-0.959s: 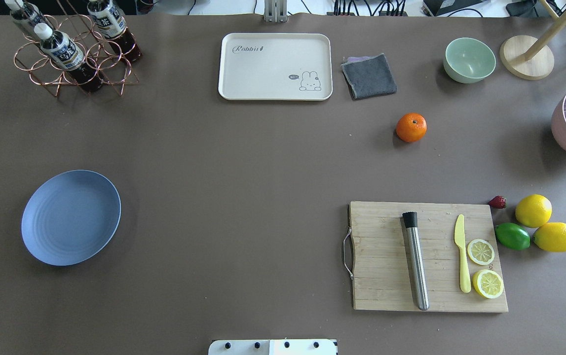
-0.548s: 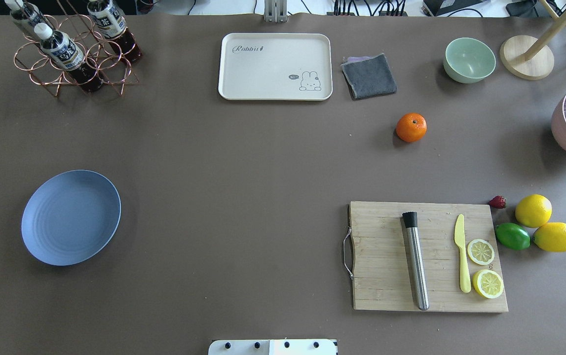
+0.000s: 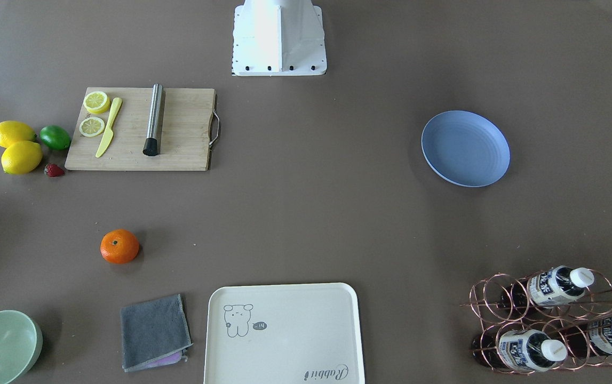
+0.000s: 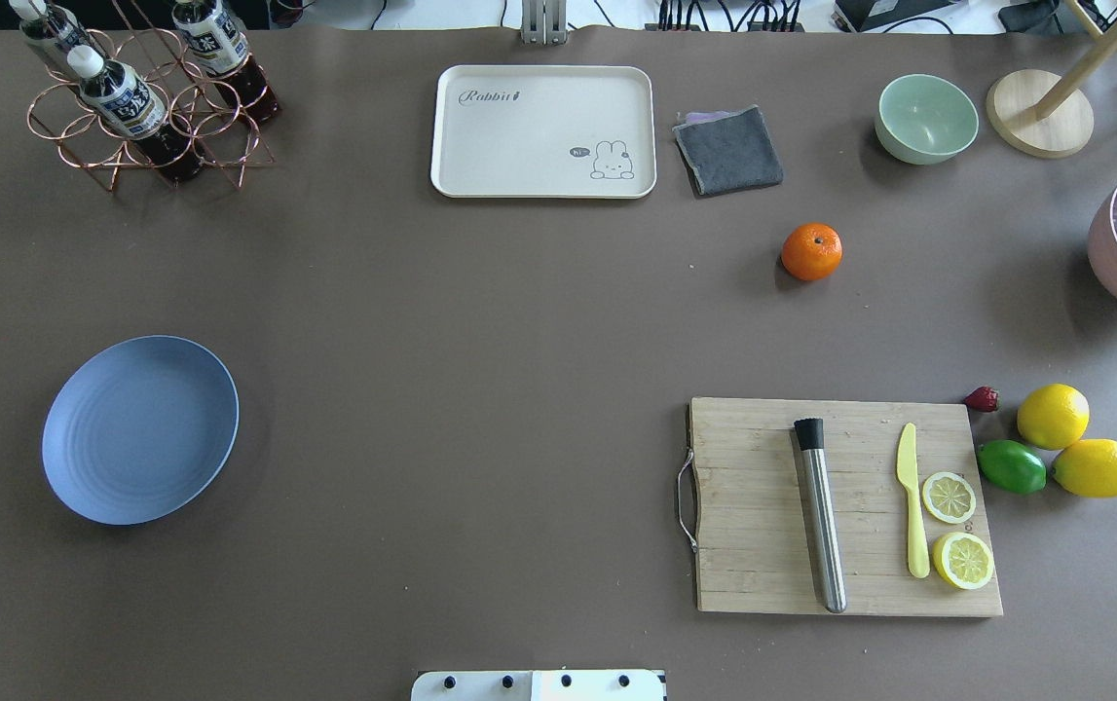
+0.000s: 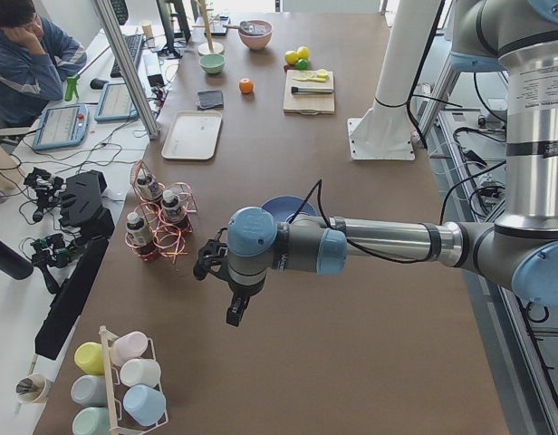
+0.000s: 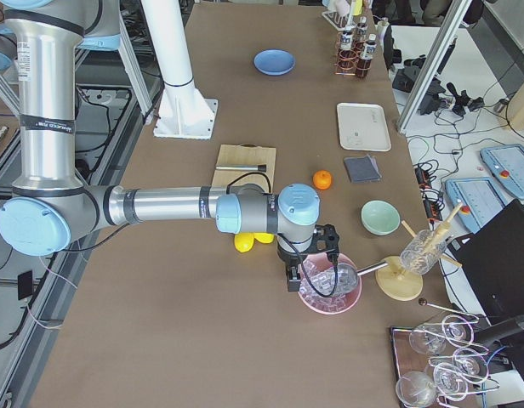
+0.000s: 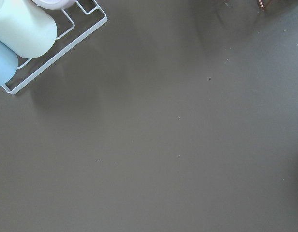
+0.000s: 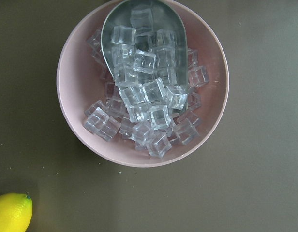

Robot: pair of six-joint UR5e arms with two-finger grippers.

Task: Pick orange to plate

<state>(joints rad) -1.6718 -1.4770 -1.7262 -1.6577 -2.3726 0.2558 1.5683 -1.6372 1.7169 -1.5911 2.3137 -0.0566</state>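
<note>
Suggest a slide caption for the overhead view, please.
Orange sits right of centre; the blue plate lies empty at far left.

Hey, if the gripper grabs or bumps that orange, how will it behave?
The orange is round and sits free on the flat table, so a bump would probably roll it. Its matte peel likely gives decent grip.

Overhead and front-facing cameras look steeply down from opposite sides, both showing the orange [image 4: 811, 252] and plate [image 4: 139, 429]; side cameras look along the table [image 4: 519, 341] from either end; wrist cameras point straight down, close.
</note>
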